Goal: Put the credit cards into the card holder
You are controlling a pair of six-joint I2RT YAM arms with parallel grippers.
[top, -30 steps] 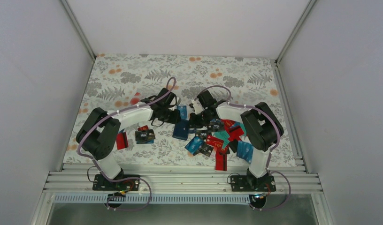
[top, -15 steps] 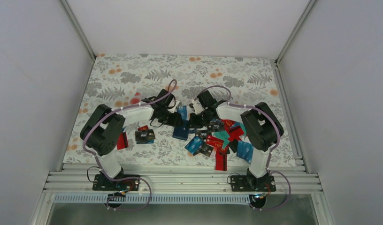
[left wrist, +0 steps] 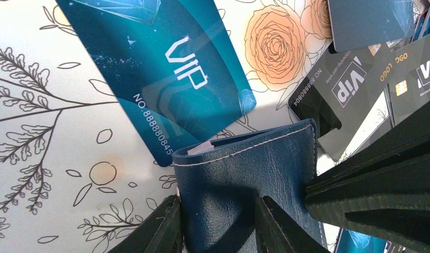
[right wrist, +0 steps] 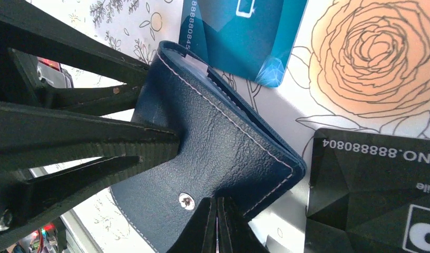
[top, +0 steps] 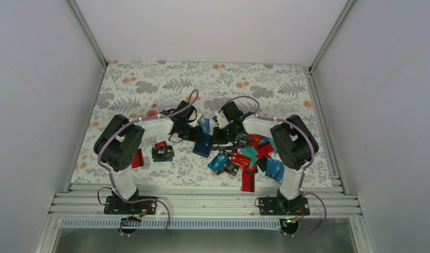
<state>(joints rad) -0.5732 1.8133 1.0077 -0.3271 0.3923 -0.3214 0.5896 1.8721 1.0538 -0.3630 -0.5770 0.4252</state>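
From the overhead camera I see both arms folded in toward the middle of the table (top: 149,87). The card holder (top: 202,145) lies between them, midway between the left and right edges and somewhat nearer the near edge than the far one. My left gripper (left wrist: 217,203) has its jaws part-way apart: one finger sits against the holder's side edge and the other rests over its navy cover. I cannot tell whether they actually squeeze it. My right gripper (right wrist: 217,203) has its jaws pressed tight together, tips on the cover just beside the small metal snap stud (right wrist: 186,201). Whether a layer of the cover is pinched between them I cannot tell. The holder's stitched mouth gapes slightly, with a pale sliver showing inside. A teal VIP card (left wrist: 160,68) lies flat just beyond that mouth, one end overlapped by the holder, and a black VIP card (left wrist: 350,84) lies beside the holder on the right-arm side. Most of the credit cards (top: 244,155) sit in a loose overlapping heap between the holder and the near right corner. A black card (top: 163,153) on top of a red and a blue one, and another red card (top: 137,158), lie toward the near left, by the left arm.
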